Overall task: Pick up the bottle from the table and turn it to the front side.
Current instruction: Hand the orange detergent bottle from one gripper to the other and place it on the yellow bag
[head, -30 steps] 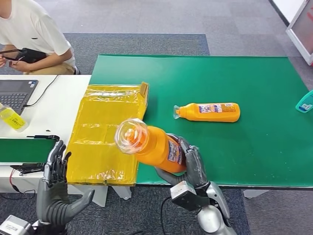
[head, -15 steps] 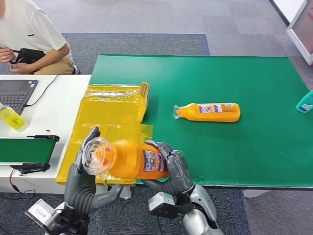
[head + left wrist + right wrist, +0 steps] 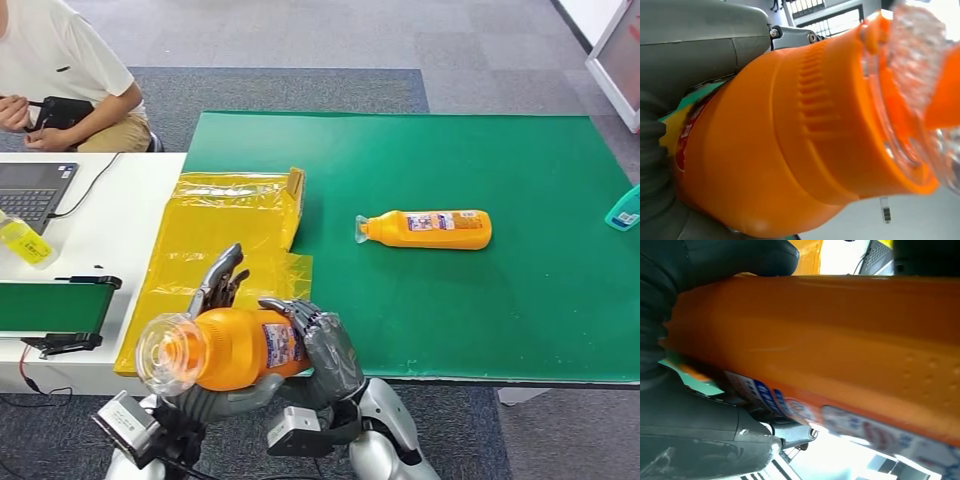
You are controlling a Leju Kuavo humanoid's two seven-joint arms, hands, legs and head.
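Note:
An orange bottle (image 3: 234,350) with a clear cap (image 3: 162,355) hangs on its side over the table's near edge, cap toward my left. My right hand (image 3: 324,350) grips its base end, fingers wrapped over the label. My left hand (image 3: 215,300) cups the neck end: its fingers (image 3: 220,283) stand up behind the bottle, thumb beneath, not closed round it. The left wrist view shows the orange bottle (image 3: 791,130) against the palm; in the right wrist view my dark fingers (image 3: 715,260) press on the orange bottle (image 3: 828,335). A second orange bottle (image 3: 426,229) lies on the green mat (image 3: 490,160).
A crumpled yellow bag (image 3: 219,240) lies on the mat's left end, under the held bottle. A white table (image 3: 113,230) carries a laptop (image 3: 34,190) and a small yellow pack (image 3: 23,242). A person (image 3: 60,70) sits behind it. A teal object (image 3: 625,210) lies at the mat's right edge.
My right arm carried the bottle left and toward me. My left hand rose from beside the table to the bottle's neck, then slid behind it. The cap now points further left.

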